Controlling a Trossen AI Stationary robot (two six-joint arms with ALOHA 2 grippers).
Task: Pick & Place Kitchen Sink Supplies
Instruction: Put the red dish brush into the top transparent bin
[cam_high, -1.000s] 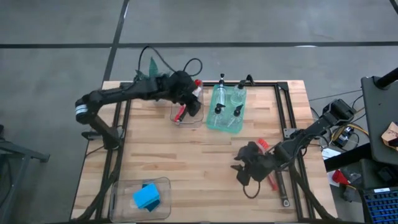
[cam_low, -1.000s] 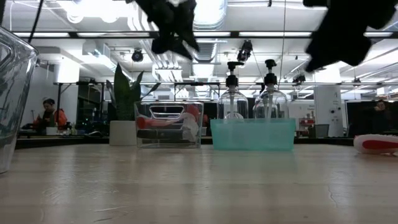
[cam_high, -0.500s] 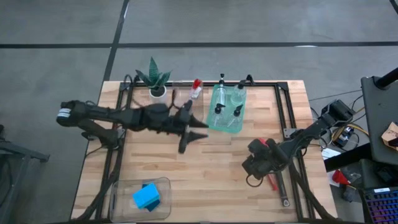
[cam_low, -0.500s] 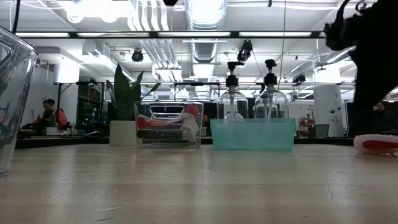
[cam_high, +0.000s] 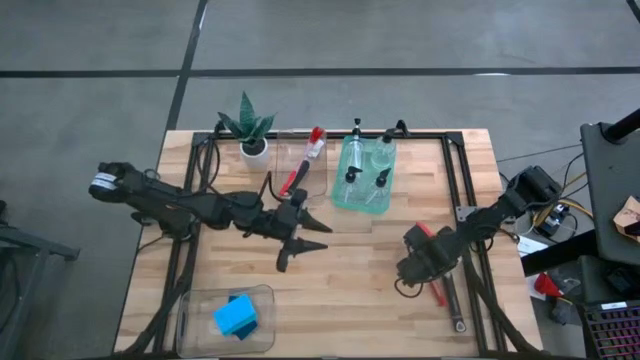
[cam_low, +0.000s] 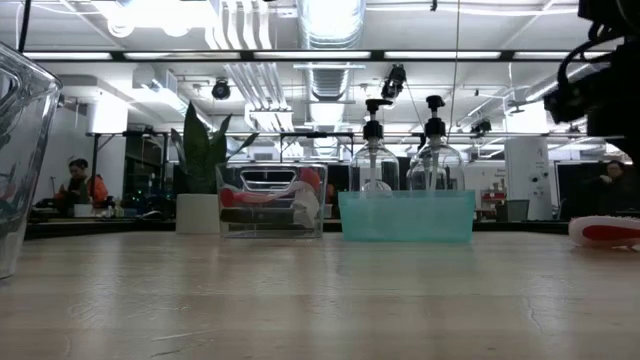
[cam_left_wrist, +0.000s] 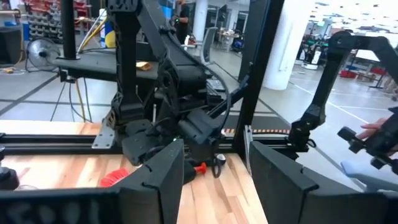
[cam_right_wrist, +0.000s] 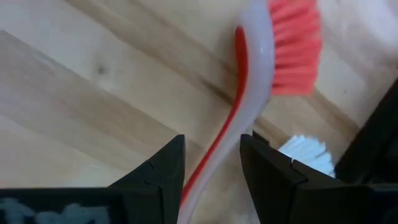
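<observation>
The right gripper (cam_right_wrist: 211, 180) is low over the right part of the wooden desk (cam_high: 330, 270), its jaws partly open with one on each side of the handle of a red dish brush (cam_right_wrist: 249, 81). Whether they already press on the handle cannot be told. That brush has a curved, smooth white plastic handle with a red stripe and short red bristles, and it lies flat on the wood grain near the dark frame rail.

The left gripper (cam_high: 300, 245) sits over the middle of the desk, its jaws parted and holding nothing; both dark fingers (cam_left_wrist: 158, 180) show with a clear gap between them.

At the far side stands a clear rectangular bin (cam_high: 318, 188) with a second red brush (cam_high: 303, 162) leaning in it, handle down and head below the far rim. Just to its right is a translucent green bin (cam_high: 364, 202) holding several small clear bottles (cam_high: 352, 178) with black pump tops. A small potted plant (cam_high: 250, 130) with pointed green leaves is to the left of the clear bin. At the near left corner another clear bin (cam_high: 192, 318) holds flat blue sponges (cam_high: 236, 315).
</observation>
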